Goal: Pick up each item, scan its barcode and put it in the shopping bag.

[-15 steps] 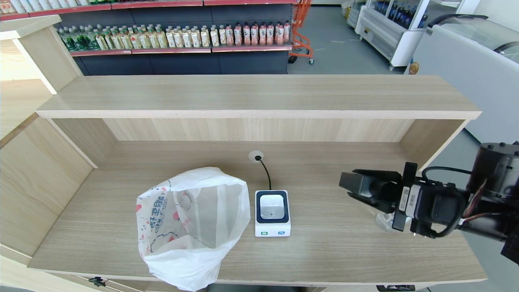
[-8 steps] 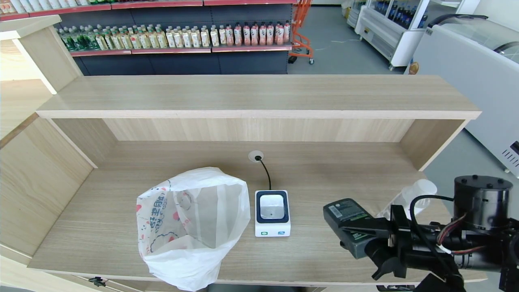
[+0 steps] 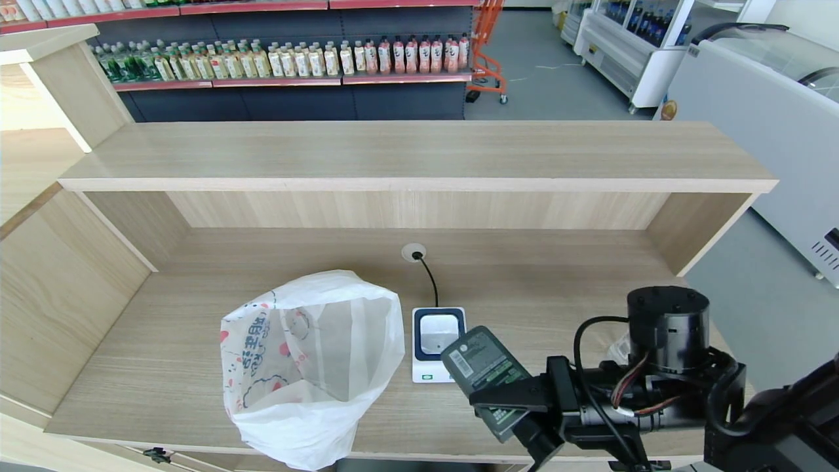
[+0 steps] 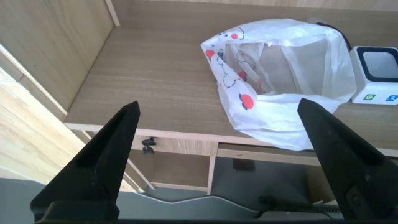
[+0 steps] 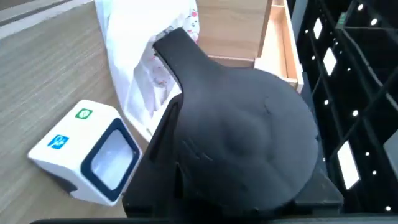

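Note:
A flat dark pack (image 3: 486, 368) with a white barcode label on its upper end is held in my right gripper (image 3: 508, 401), which is shut on its lower end. It hangs tilted just right of and in front of the white barcode scanner (image 3: 438, 342), partly covering the scanner's near right corner. In the right wrist view the dark pack (image 5: 239, 127) looms over the scanner (image 5: 87, 155). The white shopping bag (image 3: 308, 367) stands open to the left of the scanner. My left gripper (image 4: 219, 109) is open, off the counter's front edge, facing the shopping bag (image 4: 280, 74).
A clear plastic item (image 3: 617, 349) lies on the counter behind my right arm. The scanner's black cable (image 3: 429, 278) runs back to a hole in the counter. Wooden walls and a raised shelf (image 3: 419, 154) enclose the counter on three sides.
My right arm has swung left along the counter's front with the dark pack, from the far right side to beside the scanner. The barcode label now faces up.

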